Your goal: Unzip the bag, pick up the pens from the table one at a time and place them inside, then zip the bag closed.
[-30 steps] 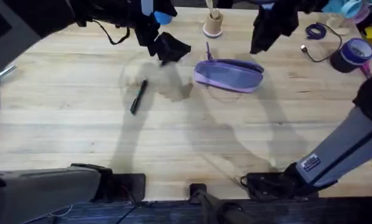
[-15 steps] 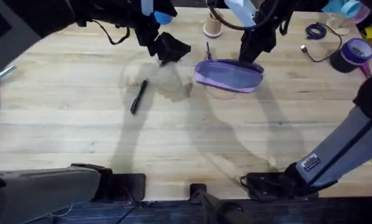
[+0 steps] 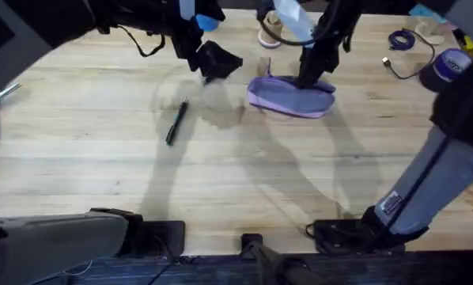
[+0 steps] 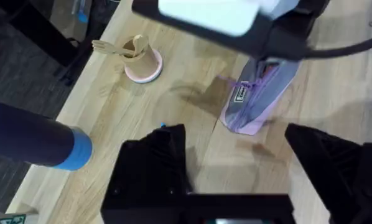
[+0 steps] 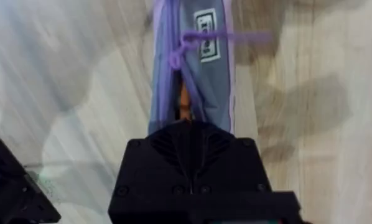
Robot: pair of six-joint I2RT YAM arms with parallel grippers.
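One black pen [image 3: 176, 122] lies on the pale plank table [image 3: 102, 174], left of the lavender fabric pouch [image 3: 290, 96], which sits far-centre. Right gripper [image 3: 309, 75] is down on the pouch's right part; its jaws are shut. Left gripper [image 3: 213, 63] hovers left of the pouch, jaws spread, empty.

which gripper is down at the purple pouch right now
The right gripper: it hangs right over the bag. The left gripper sits apart, nearer the pen.
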